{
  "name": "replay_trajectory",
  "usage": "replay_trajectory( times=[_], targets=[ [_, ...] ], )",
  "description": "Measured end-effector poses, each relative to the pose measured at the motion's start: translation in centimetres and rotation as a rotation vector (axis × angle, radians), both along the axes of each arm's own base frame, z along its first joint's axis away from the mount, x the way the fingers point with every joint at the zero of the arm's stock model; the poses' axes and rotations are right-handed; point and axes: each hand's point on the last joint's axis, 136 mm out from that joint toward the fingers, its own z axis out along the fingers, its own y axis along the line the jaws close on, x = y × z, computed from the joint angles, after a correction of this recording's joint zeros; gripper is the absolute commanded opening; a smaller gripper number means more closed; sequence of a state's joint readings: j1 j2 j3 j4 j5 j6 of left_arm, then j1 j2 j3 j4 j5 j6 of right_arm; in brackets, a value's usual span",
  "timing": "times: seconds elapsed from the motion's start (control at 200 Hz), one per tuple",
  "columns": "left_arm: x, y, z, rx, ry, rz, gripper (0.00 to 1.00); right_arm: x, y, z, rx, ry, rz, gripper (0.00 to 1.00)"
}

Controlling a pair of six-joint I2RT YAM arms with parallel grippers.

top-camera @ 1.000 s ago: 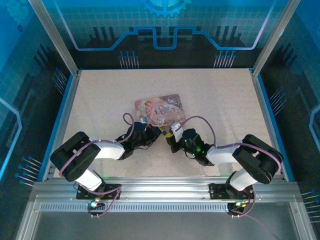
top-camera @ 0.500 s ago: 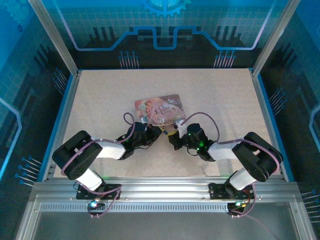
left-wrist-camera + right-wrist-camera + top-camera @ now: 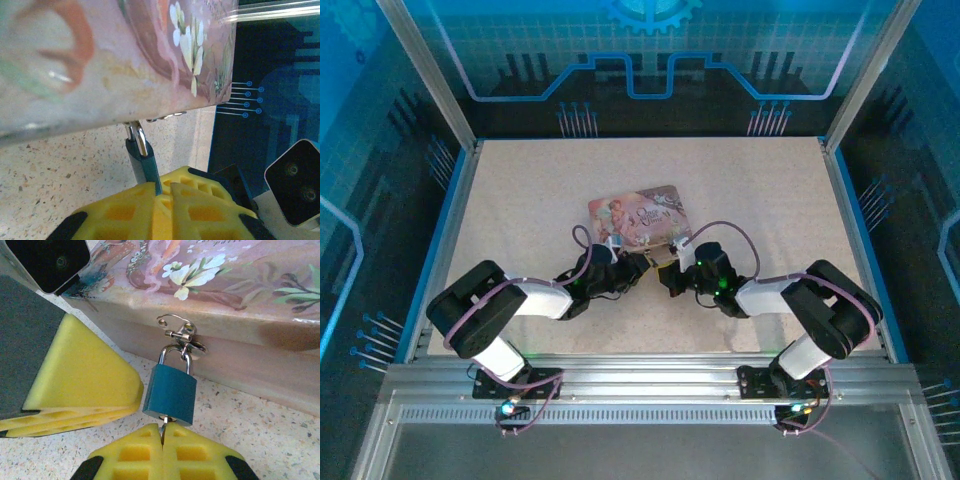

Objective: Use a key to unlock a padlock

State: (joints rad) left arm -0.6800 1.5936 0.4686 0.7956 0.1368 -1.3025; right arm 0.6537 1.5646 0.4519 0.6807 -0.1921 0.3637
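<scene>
Lying low along the speckled bench (image 3: 520,200), the left arm (image 3: 535,300) stretched from the near-left corner towards the middle. The left fingers (image 3: 120,212), yellow and ribbed, stood close together with only a narrow seam between their tips. In the left wrist view the padlock's lower edge sat right at that seam, but whether the fingers pinched it or merely touched it could not be told. In the right wrist view, one of those fingers ended just beside the left side of the lock's body.

The padlock (image 3: 171,392), small, with a teal-blue body and a silvery shackle, hung in the middle from the hasp (image 3: 181,335) on the near wall of a pink flowered tin box (image 3: 280,305). The box rested on the bench just beyond both sets of fingers. Both legs of the shackle ran into the body.

The key (image 3: 163,429), a thin metal sliver, rose into the bottom of the padlock. It was clamped between the right fingers (image 3: 200,455), which were pressed flat together beneath it. The right arm (image 3: 765,297) stretched in low from the near-right corner.
</scene>
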Motion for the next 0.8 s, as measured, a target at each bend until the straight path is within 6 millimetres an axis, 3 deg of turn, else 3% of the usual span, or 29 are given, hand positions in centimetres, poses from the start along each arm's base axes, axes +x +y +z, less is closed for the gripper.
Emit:
replay_trajectory(
  times=[0.175, 0.545, 0.8],
  targets=[
    [-0.8, 0.5, 0.3, 0.02, 0.032, -0.013, 0.31, 0.0, 0.0, 0.0, 0.0, 0.001, 0.0, 0.01],
    [-1.1, 4.1, 2.0, 0.094, 0.037, 0.03, 0.48, 0.1, -0.1, 0.2, 0.035, 0.06, 0.016, 0.01],
    [-1.5, 4.2, 1.2, 0.119, 0.064, 0.021, 0.5, 0.2, 0.0, 0.1, 0.048, 0.086, 0.023, 0.01]
  ],
)
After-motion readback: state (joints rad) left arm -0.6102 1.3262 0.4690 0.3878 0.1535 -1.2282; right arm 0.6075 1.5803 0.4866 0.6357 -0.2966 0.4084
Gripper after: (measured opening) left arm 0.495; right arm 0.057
